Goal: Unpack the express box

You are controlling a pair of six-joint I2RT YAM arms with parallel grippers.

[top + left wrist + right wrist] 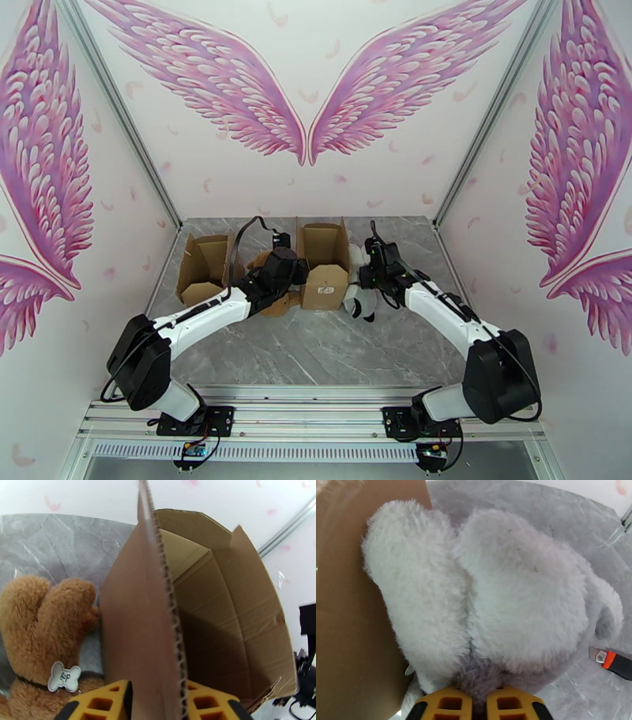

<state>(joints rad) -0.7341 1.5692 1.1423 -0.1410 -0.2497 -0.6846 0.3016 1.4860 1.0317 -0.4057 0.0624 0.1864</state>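
Express box (221, 610) wall is between left gripper's open jaws; brown teddy (43, 630) is seen left of it. White plush toy (513, 598) is clamped by right gripper (478, 707).

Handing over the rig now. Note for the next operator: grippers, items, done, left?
Left gripper: jaws open around the left wall of the open brown cardboard express box.
Right gripper: jaws shut on the fluffy white plush toy, outside the box by its right wall.
Furry brown teddy bear with a bone-shaped tag lies outside, by the left wall.
Done: both toys out; visible box interior looks empty.
Left: likely put down the white toy, move clear of the box.
Orange-and-black utility knife on the grey marble table near the white toy.
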